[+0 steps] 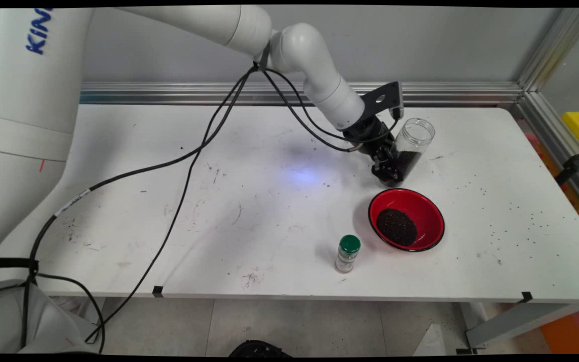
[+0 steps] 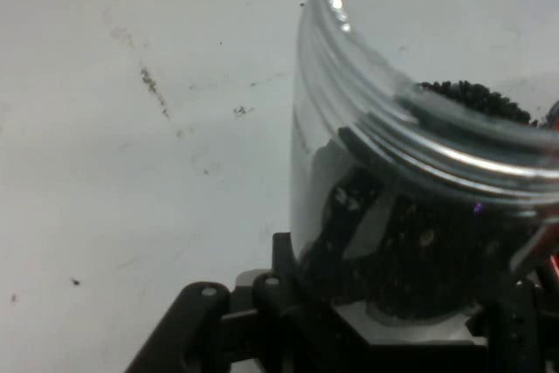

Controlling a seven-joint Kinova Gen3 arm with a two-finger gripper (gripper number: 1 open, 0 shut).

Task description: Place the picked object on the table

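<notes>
A clear open jar [image 1: 412,146] partly filled with small black grains is tilted a little, its mouth up and to the right. My gripper [image 1: 389,171] is shut on the jar's lower part, just above the table. In the hand view the jar [image 2: 419,172] fills the right side, with the black grains [image 2: 476,98] inside and the gripper's linkage below it. Just in front of the jar lies a red bowl [image 1: 427,211] holding a heap of the same black grains [image 1: 396,227]. A small bottle with a green cap [image 1: 348,254] stands left of the bowl.
Loose black grains are scattered on the white table [image 1: 249,201], mostly at the right. Black cables [image 1: 189,166] hang from the arm across the table's left half. An aluminium rail [image 1: 445,93] runs along the back edge.
</notes>
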